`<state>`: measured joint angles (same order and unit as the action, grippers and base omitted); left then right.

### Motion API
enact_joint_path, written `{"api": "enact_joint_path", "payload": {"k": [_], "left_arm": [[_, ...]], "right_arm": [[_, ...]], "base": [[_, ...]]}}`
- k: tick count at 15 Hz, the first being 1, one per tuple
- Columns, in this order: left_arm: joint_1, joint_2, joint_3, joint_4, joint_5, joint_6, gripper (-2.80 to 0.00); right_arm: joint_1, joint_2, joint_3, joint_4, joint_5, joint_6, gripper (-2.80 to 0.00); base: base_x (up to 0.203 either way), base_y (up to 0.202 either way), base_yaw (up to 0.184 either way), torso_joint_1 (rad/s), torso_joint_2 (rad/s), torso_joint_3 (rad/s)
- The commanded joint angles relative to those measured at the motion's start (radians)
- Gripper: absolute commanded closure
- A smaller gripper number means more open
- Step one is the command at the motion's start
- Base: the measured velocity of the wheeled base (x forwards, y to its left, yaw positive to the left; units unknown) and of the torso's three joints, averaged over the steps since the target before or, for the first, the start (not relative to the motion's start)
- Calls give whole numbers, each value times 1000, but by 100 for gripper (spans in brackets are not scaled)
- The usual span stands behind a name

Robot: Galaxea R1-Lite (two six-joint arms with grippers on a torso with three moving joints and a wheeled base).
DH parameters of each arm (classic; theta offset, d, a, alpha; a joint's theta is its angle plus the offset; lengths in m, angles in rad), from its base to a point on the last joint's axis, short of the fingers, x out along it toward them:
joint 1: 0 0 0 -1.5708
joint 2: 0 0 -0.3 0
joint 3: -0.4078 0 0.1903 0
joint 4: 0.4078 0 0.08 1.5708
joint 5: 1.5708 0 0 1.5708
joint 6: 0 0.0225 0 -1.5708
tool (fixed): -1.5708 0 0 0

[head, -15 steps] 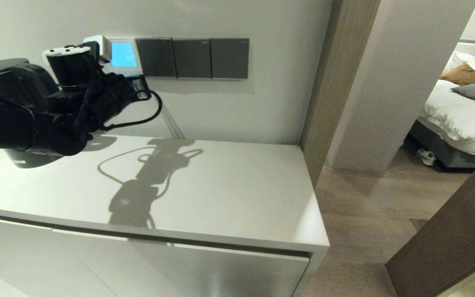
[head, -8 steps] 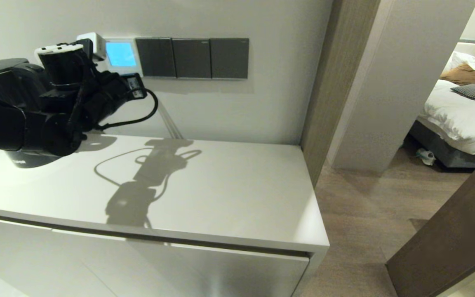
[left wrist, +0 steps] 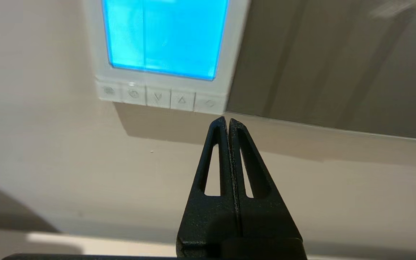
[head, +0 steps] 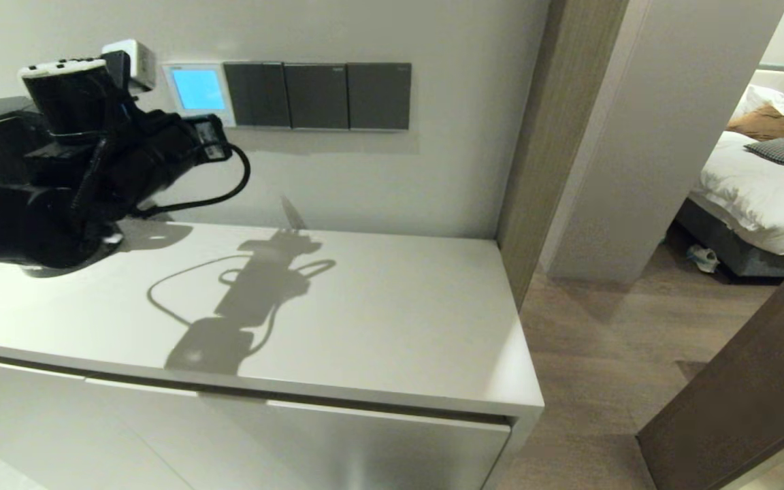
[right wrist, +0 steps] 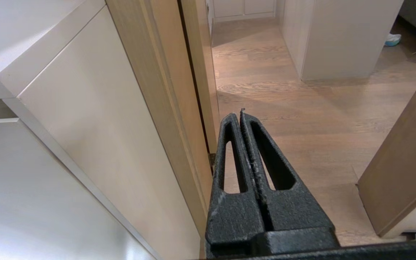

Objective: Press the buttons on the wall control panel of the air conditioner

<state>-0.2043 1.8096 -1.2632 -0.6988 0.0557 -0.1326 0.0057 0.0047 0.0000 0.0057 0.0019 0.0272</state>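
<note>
pointing our left gripper (left wrist: pixel 226 121), fingers pinched shut and empty, just under the wall panel (left wrist: pixel 164 43). we think its tiny buttons (left wrist: pixel 159 97) are stiff; poke one gently with the tip.

Right tool (right wrist: pixel 241 115) closed, above wood floor (right wrist: pixel 302 119), beside cabinet (right wrist: pixel 85 126)

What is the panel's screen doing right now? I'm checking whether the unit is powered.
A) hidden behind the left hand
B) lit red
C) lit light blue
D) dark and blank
C: the panel's screen glows light blue in the left wrist view, with the shut left hand just below the buttons.
</note>
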Motion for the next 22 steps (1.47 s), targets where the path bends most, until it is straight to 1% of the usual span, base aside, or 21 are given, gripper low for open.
{"api": "enact_joint_path", "payload": {"k": [1, 5, 8, 11, 13, 14, 16, 18, 19, 22], "left_arm": [[-9, -170, 82, 3, 1, 2, 0], [-11, -389, 253, 14, 4, 45, 0], [-2, -614, 374, 68, 4, 66, 0], [1, -895, 506, 199, 7, 75, 0], [3, -1084, 598, 325, 28, 77, 0], [3, -1159, 650, 386, 52, 78, 0], [4, -1256, 789, 459, 117, 75, 0], [5, -1328, 871, 485, 203, 74, 0], [4, -1351, 904, 495, 231, 73, 0], [5, -1362, 986, 488, 332, 67, 0]], "right_arm": [[0, 1, 2, 0, 1, 0, 0], [0, 1, 2, 0, 1, 0, 0], [0, 1, 2, 0, 0, 0, 0], [0, 1, 2, 0, 1, 0, 0], [0, 1, 2, 0, 1, 0, 0], [0, 1, 2, 0, 1, 0, 0], [0, 1, 2, 0, 1, 0, 0], [0, 1, 2, 0, 1, 0, 0], [0, 1, 2, 0, 1, 0, 0], [0, 1, 2, 0, 1, 0, 0]], "base": [[0, 0, 0, 0, 0, 0], [0, 0, 0, 0, 0, 0], [0, 0, 0, 0, 0, 0], [0, 0, 0, 0, 0, 0], [0, 0, 0, 0, 0, 0], [0, 0, 0, 0, 0, 0], [0, 0, 0, 0, 0, 0], [0, 0, 0, 0, 0, 0], [0, 0, 0, 0, 0, 0], [0, 0, 0, 0, 0, 0]]}}
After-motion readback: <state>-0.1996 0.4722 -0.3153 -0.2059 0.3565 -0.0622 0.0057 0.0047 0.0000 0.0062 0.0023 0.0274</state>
